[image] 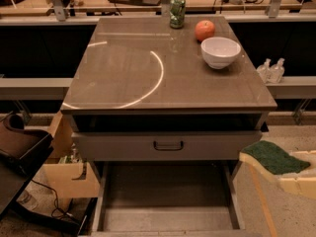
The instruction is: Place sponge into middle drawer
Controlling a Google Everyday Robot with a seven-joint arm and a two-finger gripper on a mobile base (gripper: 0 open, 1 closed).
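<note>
The sponge (274, 156) shows its dark green face at the right edge of the camera view, level with the closed drawer front. My gripper (279, 171) is shut on the sponge, with pale yellow fingers (256, 163) under and beside it. It hangs right of the cabinet, above and to the right of the middle drawer (167, 218). That drawer is pulled out at the bottom of the view, showing a bare grey floor and thin side walls.
A grey drawer front with a dark loop handle (168, 145) sits above the open drawer. On the cabinet top stand a white bowl (220, 52), an orange-red apple (204, 30) and a green can (177, 11). A cardboard box (69, 177) and a dark chair (19, 149) are at the left.
</note>
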